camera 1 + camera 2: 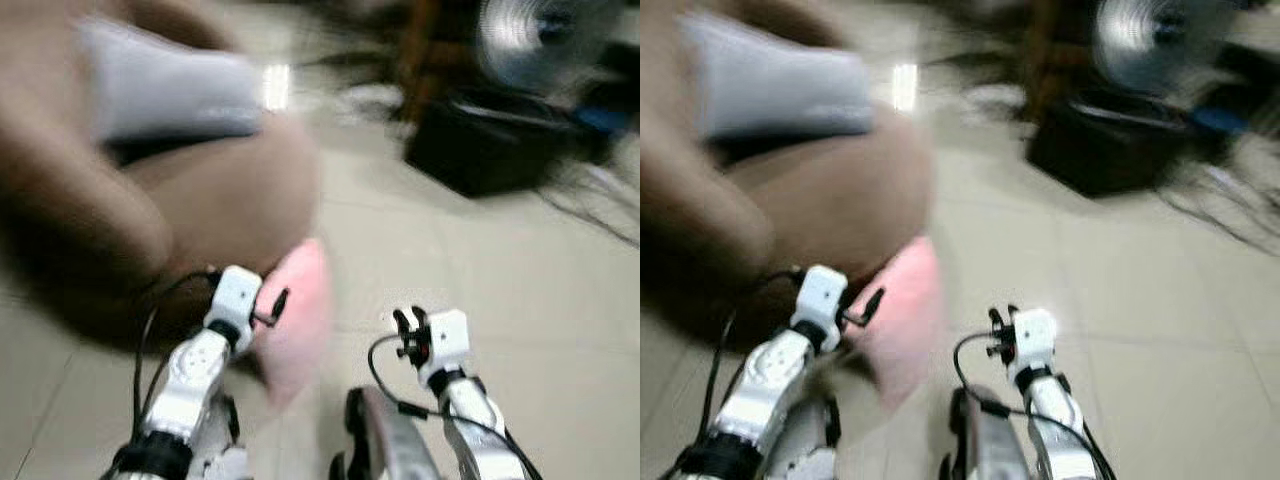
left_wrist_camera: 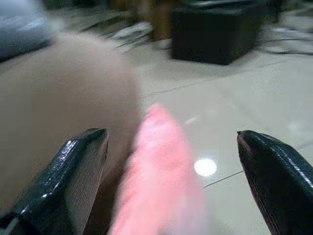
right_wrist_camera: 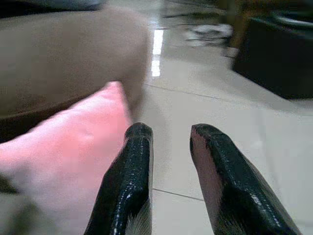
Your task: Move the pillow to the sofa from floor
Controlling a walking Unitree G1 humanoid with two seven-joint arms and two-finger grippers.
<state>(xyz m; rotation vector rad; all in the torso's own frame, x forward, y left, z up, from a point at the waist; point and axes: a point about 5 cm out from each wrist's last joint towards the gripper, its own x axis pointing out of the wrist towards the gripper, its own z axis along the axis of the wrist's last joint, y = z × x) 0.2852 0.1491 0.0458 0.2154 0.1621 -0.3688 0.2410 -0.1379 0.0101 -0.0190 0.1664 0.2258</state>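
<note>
Glossy black left tool (image 2: 171,161), spread wide, faces soft pink pillow (image 2: 156,181).

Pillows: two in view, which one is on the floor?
The pink pillow, standing on the tiled floor against the brown sofa, near the left gripper. The grey pillow lies up on the sofa.

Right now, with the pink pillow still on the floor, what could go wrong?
1. The pictures are blurred, so the robot is likely moving; the left gripper, fingers wide apart, could miss the pink pillow or only pinch a corner.
2. The pillow leans against the brown sofa, so a finger may push into the sofa instead.
3. The right gripper sits beside the pillow, not around it, so a one-sided lift might let it slip.
</note>
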